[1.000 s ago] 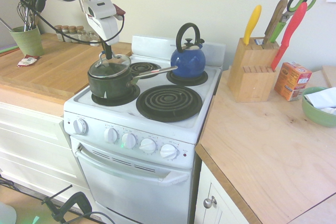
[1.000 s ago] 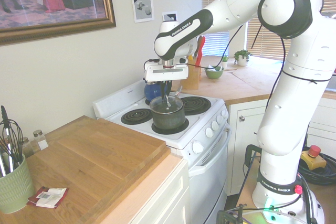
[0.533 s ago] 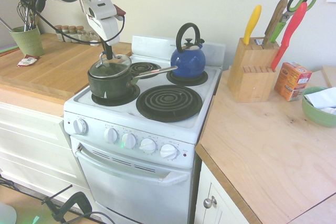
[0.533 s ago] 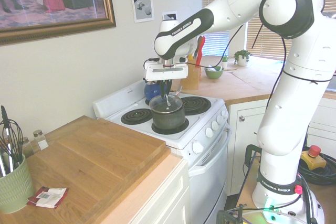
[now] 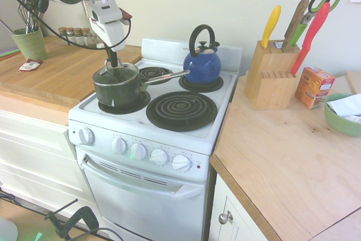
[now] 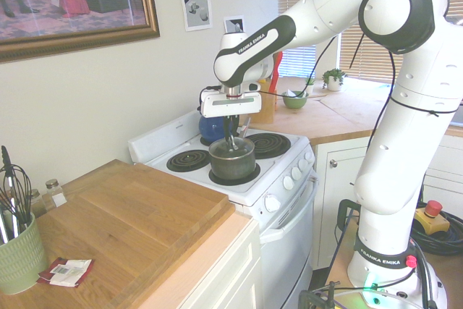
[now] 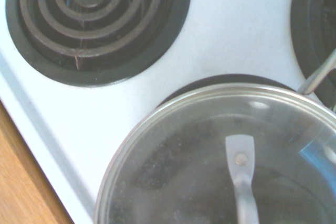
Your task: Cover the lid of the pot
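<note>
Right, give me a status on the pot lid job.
Looks done: the lid appears to sit level on the pot, on the stove's front burner; the wrist view shows its rim ringing the pot. In hand: the gripper is right at the lid's knob; whether the fingers have let go cannot be told. Left: release, if not already done, and lift clear.

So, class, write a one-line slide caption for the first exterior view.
White arm's gripper lowers a clear glass lid onto the dark green saucepan beside a blue kettle.
</note>
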Tool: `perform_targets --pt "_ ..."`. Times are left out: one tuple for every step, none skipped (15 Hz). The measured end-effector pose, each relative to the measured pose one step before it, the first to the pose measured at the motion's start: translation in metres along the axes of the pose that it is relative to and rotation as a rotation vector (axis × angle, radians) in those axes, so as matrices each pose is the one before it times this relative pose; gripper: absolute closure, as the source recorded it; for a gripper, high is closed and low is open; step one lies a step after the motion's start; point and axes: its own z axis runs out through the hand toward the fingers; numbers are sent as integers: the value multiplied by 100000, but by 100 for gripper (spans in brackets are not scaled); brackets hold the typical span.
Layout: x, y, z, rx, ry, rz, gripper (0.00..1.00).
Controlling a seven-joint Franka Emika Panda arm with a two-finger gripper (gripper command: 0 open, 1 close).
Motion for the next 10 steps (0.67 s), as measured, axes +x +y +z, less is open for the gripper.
perform_targets --pt "-20 6 210 40 52 -34 100" --pt "-8 -130 152 454 238 -105 100" --pt "-57 -133 202 279 133 -162 100" --pt "-57 -96 431 -205 -71 -110 100" --pt "-42 -63 14 203 -12 -193 100" --pt "-37 -33 32 89 16 -176 100" --pt "3 -9 -1 61 14 -151 100" --pt "4 -7 -8 78 31 -171 100" --pt "0 0 -2 16 7 -101 100" --pt "2 -2 -17 34 13 -7 0"
